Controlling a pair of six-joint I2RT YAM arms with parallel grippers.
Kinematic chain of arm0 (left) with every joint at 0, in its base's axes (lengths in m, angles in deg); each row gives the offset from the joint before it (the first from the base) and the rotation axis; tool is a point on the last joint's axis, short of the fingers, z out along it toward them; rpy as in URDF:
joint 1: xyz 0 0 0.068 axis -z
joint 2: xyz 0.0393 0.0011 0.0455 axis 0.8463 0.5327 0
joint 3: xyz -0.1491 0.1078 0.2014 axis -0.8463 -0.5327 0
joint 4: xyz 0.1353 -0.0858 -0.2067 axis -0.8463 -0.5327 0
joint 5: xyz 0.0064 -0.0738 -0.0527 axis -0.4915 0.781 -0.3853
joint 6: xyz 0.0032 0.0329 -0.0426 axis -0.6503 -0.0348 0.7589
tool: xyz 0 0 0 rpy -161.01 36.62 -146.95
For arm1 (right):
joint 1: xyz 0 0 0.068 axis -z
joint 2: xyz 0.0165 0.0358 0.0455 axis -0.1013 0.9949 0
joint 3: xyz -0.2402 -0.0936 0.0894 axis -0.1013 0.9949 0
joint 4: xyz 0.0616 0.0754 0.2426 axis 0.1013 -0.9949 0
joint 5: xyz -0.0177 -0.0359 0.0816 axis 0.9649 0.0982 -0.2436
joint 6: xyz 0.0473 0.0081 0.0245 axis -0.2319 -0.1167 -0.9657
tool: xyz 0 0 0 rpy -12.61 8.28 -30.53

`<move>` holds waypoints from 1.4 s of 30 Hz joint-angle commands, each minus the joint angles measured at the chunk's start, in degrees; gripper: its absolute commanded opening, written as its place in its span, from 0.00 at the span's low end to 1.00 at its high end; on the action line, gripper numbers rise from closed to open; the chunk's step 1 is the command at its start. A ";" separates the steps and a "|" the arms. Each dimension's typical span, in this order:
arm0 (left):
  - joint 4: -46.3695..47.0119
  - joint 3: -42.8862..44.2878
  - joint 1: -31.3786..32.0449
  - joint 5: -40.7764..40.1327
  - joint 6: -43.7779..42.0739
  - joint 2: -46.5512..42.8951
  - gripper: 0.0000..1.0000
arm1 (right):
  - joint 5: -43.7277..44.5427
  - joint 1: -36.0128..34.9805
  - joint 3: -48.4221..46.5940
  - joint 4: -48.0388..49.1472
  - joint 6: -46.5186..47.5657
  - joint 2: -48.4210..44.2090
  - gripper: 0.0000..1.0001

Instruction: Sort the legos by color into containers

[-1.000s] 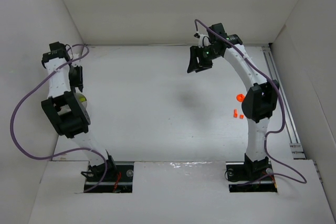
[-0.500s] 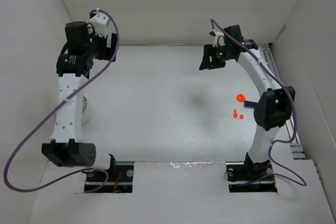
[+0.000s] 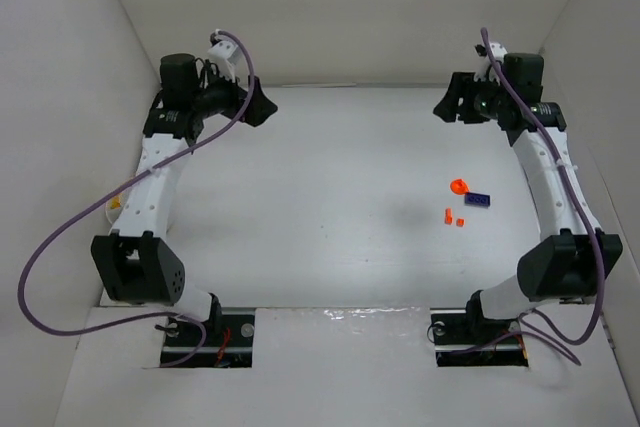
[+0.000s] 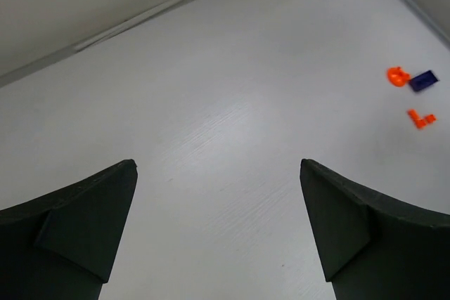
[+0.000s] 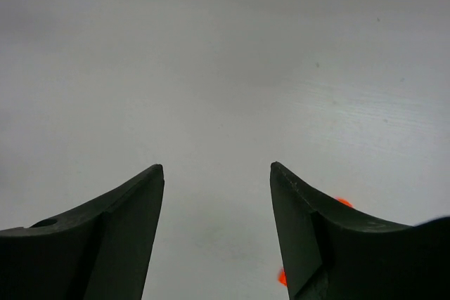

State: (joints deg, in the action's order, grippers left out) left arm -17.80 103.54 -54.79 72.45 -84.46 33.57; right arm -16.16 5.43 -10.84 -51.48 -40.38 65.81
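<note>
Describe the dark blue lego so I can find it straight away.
On the right half of the white floor, just left of the right arm, lies a small cluster of legos. The blue brick is a flat dark rectangle beside the round orange piece, with two tiny orange bricks nearer the bases. It is the only non-orange piece there.

Left arm (image 3: 150, 185) and right arm (image 3: 548, 175) both stretched tall toward the far side, left end effector (image 3: 260, 107) and right end effector (image 3: 446, 107) empty, jaws spread wide.
</note>
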 commanded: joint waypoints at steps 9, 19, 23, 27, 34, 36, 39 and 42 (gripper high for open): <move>2.64 7.01 13.14 2.30 -5.22 9.79 1.00 | 4.87 12.42 15.60 -13.07 25.10 -3.42 0.71; 7.04 5.78 15.52 -3.33 -1.78 14.00 1.00 | 6.09 13.83 11.93 -12.66 22.94 8.78 0.60; 7.04 5.25 15.52 -3.85 -1.78 14.01 1.00 | 8.99 11.20 11.92 -8.43 19.86 12.48 0.58; 7.04 5.25 15.52 -4.47 -1.78 14.01 1.00 | 12.24 8.56 11.39 -6.67 18.28 15.73 0.63; 6.52 4.72 15.52 -5.52 -1.78 14.53 1.00 | 16.01 5.75 10.16 -2.27 14.41 18.28 0.59; 6.52 4.72 15.52 -5.52 -1.78 14.54 1.00 | 17.51 5.22 10.16 -0.96 14.40 19.33 0.57; 6.52 4.72 15.52 -5.52 -1.78 14.54 1.00 | 18.84 5.22 10.69 -0.42 13.87 20.48 0.56; 6.52 4.72 15.52 -6.05 -1.78 14.54 1.00 | 19.37 5.22 9.47 -1.99 14.40 22.23 0.50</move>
State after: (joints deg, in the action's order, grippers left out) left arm -13.19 107.96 -39.44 66.90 -86.47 48.78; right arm 0.91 10.96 1.25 -54.85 -25.41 86.33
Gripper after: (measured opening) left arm 0.997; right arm 0.515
